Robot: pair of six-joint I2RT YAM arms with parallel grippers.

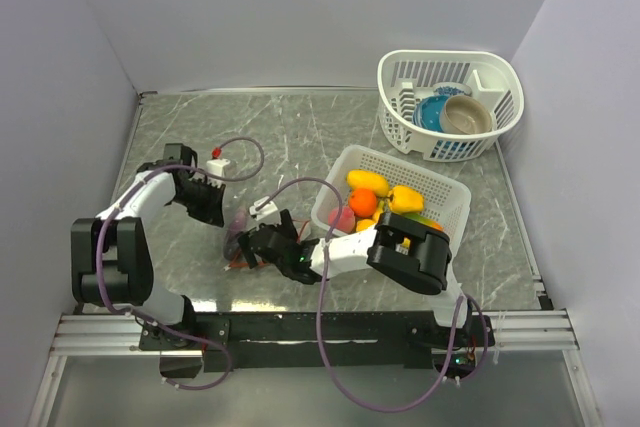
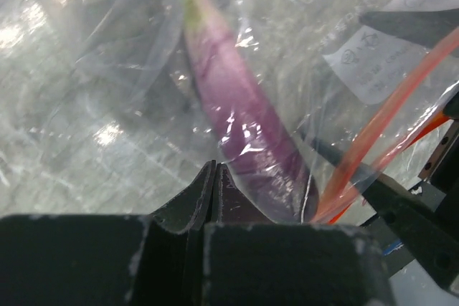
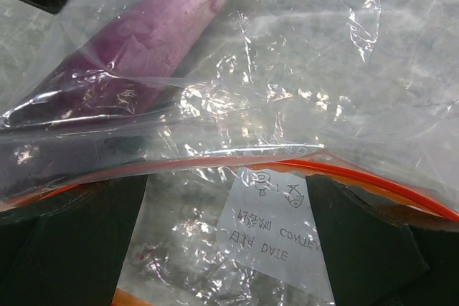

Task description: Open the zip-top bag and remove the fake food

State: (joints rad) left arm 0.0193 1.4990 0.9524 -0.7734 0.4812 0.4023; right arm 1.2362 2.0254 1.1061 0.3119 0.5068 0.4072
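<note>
Marble tabletop: zip-top bag [image 3: 287, 91] between left end effector [image 2: 215, 168], pressed together, right end effector [image 3: 226, 180] spread.

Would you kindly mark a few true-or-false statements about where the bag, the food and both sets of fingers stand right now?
1. The purple eggplant lies inside the zip-top bag. True.
2. The right fingers are shut. False: they stand open, astride the bag's red-orange zip strip.
3. The rectangular basket holds fake food. True.
4. The bowls sit in that rectangular basket. False: they sit in the round basket at the far right.
5. The left fingers are shut. True.
</note>
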